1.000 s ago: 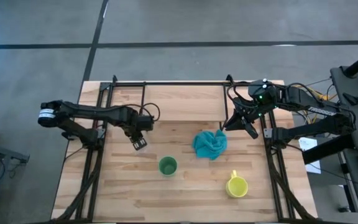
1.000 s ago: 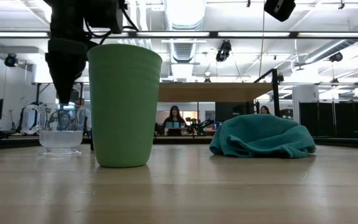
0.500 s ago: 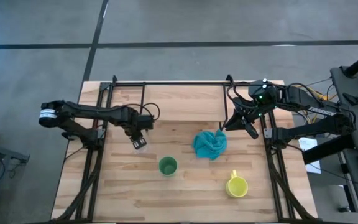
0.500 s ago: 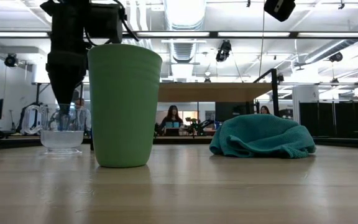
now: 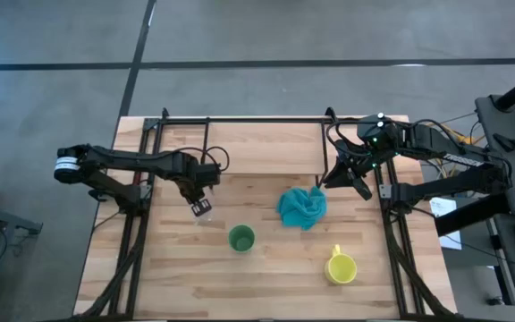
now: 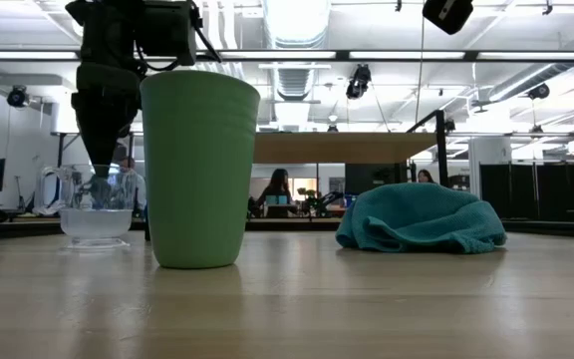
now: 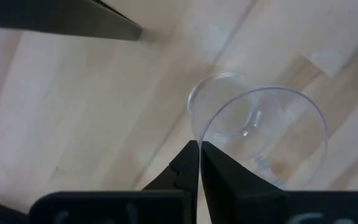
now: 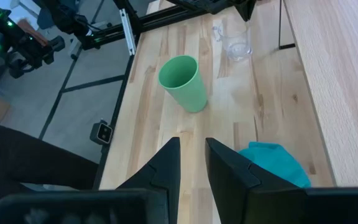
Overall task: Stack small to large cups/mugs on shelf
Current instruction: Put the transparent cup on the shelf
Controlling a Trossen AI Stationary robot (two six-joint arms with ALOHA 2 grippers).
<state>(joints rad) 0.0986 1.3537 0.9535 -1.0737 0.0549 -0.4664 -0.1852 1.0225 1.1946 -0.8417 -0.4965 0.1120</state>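
A small clear glass cup stands on its base on the tabletop left of centre, and my left gripper is shut on it. To its right the green handleless cup stands upright. The yellow mug sits near the front right. The light-wood shelf spans the far side of the table in its black frame. My right gripper hovers by the shelf's right end, its fingers a little apart with nothing between them. My left gripper pinches the glass cup's rim on one side, with one finger inside the cup and one outside. The fingers come from above, pointing down. The cup stands upright with its base on the table.
A crumpled teal cloth lies right of centre, between the green cup and my right gripper. Black frame rails run along both sides of the table. Bare wood shows along the near edge.
My left gripper has come down a little into the glass cup and shut on its rim. The cup has shifted very slightly along the table and stays upright.
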